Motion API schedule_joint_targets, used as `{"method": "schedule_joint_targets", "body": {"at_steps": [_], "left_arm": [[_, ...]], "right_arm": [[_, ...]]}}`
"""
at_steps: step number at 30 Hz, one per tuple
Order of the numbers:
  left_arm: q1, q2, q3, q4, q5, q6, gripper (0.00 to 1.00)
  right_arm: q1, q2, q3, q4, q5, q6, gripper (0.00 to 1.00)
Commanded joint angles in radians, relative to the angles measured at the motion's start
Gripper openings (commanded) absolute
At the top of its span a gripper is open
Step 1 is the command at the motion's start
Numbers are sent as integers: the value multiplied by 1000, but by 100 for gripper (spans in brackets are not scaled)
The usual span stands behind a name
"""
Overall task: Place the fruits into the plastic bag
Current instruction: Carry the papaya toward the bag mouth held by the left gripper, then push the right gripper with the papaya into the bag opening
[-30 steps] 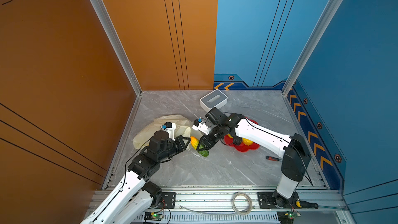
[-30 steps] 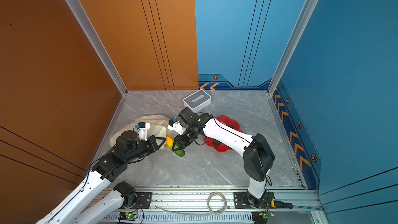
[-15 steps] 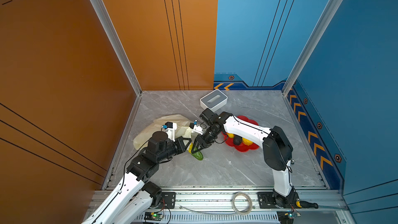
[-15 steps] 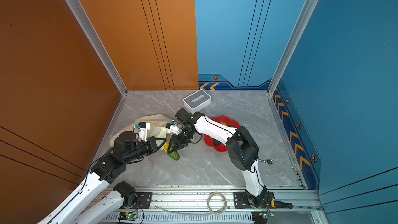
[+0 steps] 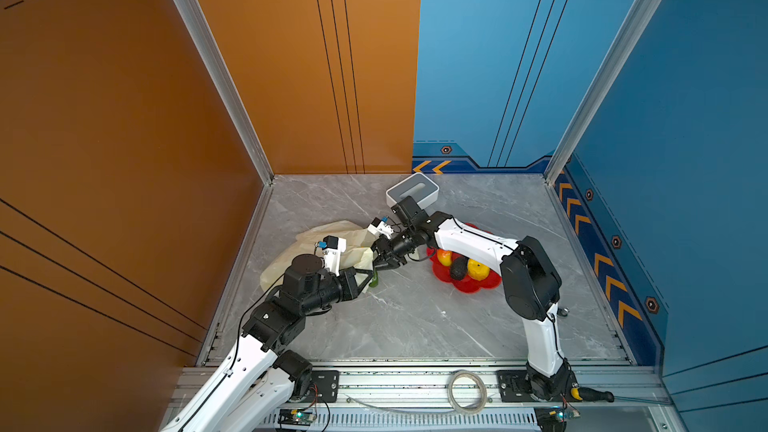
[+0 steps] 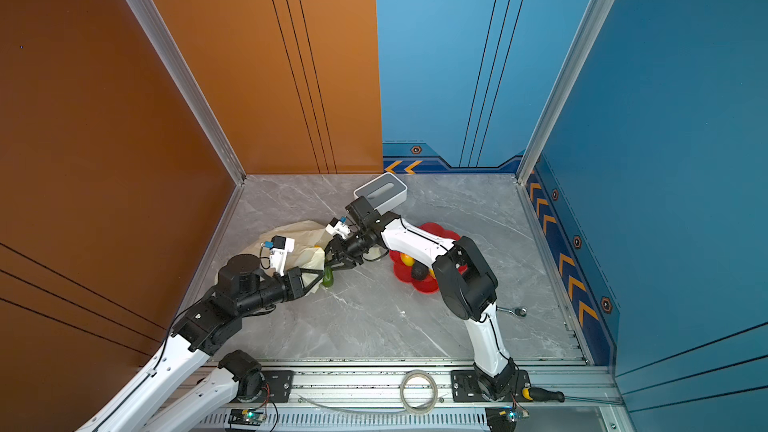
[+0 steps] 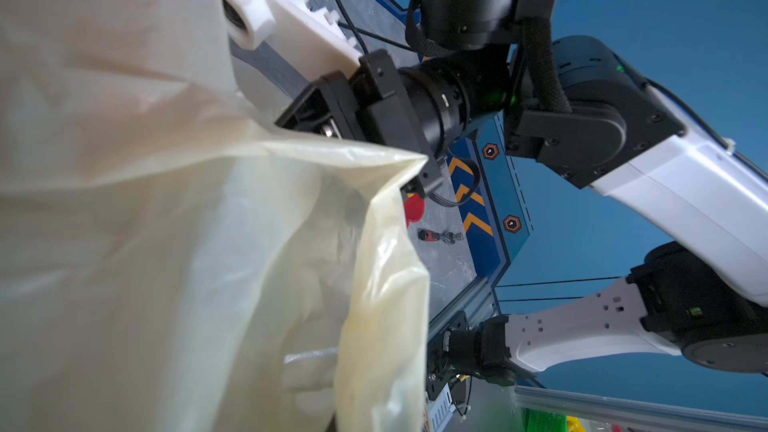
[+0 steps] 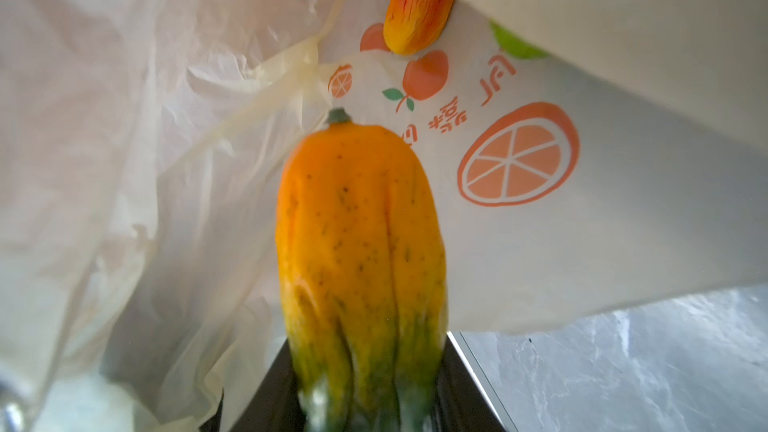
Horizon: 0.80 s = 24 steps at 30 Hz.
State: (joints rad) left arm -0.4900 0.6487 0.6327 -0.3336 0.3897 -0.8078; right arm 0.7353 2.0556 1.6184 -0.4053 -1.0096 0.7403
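Note:
The cream plastic bag (image 5: 316, 243) (image 6: 291, 238) lies at the left of the floor. My left gripper (image 5: 371, 277) (image 6: 321, 274) is shut on its mouth edge; the film drapes over the fingers (image 7: 311, 363). My right gripper (image 5: 380, 265) (image 8: 361, 401) is shut on an orange-yellow, green-ended fruit (image 8: 361, 243) (image 6: 328, 278) whose stem end pokes into the bag's mouth. Inside the bag (image 8: 124, 118) lie a red-orange mango (image 8: 415, 14) and a green fruit (image 8: 515, 41). A red-yellow mango (image 5: 444, 257), a dark avocado (image 5: 457, 271) and a yellow fruit (image 5: 478, 270) sit in the red dish (image 5: 478, 286).
A white-and-grey box (image 5: 412, 193) (image 6: 380, 193) stands behind the right wrist. A small hand tool (image 6: 513, 310) lies on the floor beside the right arm's elbow. A tape roll (image 5: 468, 392) rests on the front rail. Walls enclose three sides.
The right gripper has carried the fruit from just outside the bag's mouth into it, its elbow folding in. The left gripper has kept hold of the bag edge.

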Motion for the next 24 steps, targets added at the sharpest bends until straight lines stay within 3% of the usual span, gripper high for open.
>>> {"method": "schedule_joint_targets", "body": {"at_steps": [1,5,13,24], "left_arm": [[-3,-9,-11,7,52,28,0],[-30,-3,-29,18,44,27,0],[-73,17,-67,71,-9,4,0],[-68,8,-160,262,-83,-113,0]], "right_arm": [[-12,12,-11,131,58,180,17],[1,12,-17,125,231,249,17],[74,40,-34,231,452,411,18],[161,-28,-248,532,525,631,19]]}}
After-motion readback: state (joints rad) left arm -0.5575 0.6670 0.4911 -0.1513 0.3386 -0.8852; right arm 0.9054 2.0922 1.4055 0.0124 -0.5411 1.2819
